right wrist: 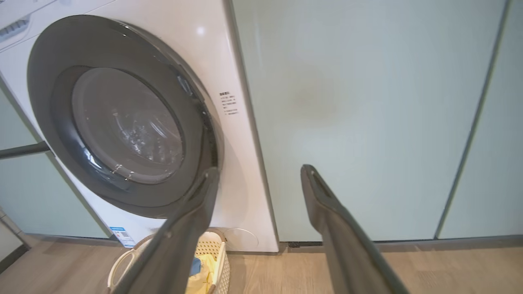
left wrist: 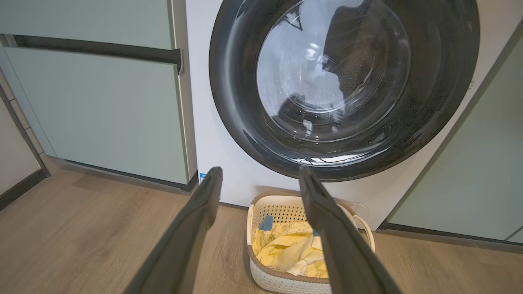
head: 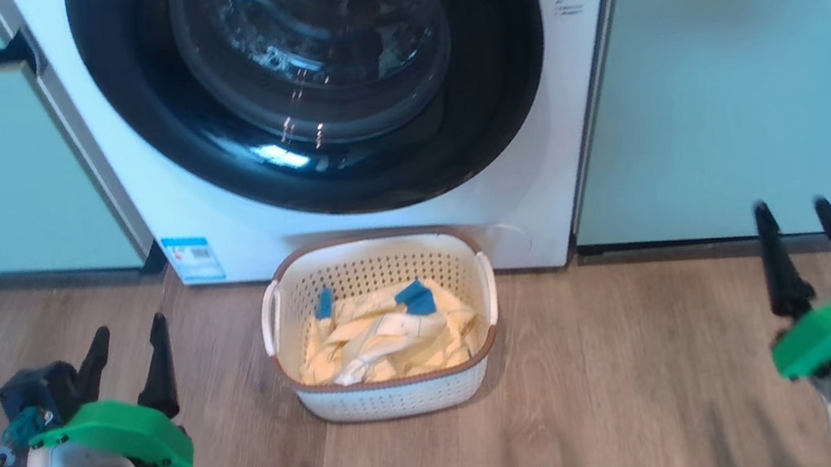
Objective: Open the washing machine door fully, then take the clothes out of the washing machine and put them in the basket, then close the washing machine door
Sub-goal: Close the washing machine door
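- Clothes (head: 385,335) are lying in a soft yellow heap inside the basket (head: 391,398), and two small blue patches are showing on top.
- The basket is sitting on the wooden floor (head: 611,385), just in front of the washing machine (head: 122,145) and below its round door.
- The washing machine door (head: 503,47) is looking shut, lying flat against the white front. Its black ring is shining around the clear glass.
- A small blue sticker (head: 193,258) is showing low on the front of the machine, to the left of the basket.
- Pale green cabinets (head: 751,51) are standing on both sides of the machine.
- The left gripper (head: 130,330) is hanging low over the floor, to the left of the basket and apart from it. Its two dark fingers are standing wide apart and are holding nothing.
- The right gripper (head: 791,207) is hanging low on the other side, well apart from the basket. Its fingers are spreading apart too, with nothing between them.
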Motion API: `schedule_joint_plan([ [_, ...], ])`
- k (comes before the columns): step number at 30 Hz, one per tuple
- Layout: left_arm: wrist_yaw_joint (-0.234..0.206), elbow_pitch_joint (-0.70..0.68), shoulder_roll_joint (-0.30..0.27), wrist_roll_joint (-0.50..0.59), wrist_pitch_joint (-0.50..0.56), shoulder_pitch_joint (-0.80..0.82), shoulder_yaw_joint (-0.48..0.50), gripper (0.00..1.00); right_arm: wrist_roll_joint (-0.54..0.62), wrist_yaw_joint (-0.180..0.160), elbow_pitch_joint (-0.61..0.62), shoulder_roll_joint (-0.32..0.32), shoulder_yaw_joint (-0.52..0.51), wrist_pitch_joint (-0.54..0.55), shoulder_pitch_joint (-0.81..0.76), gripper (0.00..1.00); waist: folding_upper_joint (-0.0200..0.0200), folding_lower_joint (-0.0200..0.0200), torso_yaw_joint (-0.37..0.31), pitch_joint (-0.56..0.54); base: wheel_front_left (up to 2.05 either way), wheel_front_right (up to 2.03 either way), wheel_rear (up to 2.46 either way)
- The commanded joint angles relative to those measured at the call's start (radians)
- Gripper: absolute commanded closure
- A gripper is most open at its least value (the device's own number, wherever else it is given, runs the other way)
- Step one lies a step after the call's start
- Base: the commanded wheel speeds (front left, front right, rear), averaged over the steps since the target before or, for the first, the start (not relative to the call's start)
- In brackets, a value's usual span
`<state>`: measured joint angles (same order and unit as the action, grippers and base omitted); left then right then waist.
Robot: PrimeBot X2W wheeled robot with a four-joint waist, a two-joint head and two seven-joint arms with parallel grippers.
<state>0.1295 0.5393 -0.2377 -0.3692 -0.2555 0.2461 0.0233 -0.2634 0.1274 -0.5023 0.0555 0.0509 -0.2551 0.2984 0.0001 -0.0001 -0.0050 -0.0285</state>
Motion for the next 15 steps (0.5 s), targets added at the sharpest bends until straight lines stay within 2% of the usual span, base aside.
schedule_joint_plan([
  [1, 0.001, -0.023, -0.029, 0.008, -0.006, 0.022, 0.035, 0.0, 0.014, 0.003, 0.044, -0.005, 0.001, -0.007, 0.001, 0.0, -0.0001, 0.0001, -0.017, -0.021, 0.0, 0.0, 0.0],
  [7, 0.001, -0.013, -0.022, 0.032, -0.006, -0.001, 0.045, 0.0, 0.024, 0.003, 0.1, -0.005, -0.066, -0.007, -0.086, 0.0, -0.0001, 0.0001, -0.048, -0.052, 0.0, 0.0, 0.0],
  [15, 0.001, -0.004, 0.006, 0.064, -0.006, -0.018, 0.059, 0.0, 0.042, 0.003, 0.158, -0.005, -0.084, -0.007, -0.171, 0.0, -0.0001, 0.0001, -0.075, -0.076, 0.0, 0.0, 0.0],
])
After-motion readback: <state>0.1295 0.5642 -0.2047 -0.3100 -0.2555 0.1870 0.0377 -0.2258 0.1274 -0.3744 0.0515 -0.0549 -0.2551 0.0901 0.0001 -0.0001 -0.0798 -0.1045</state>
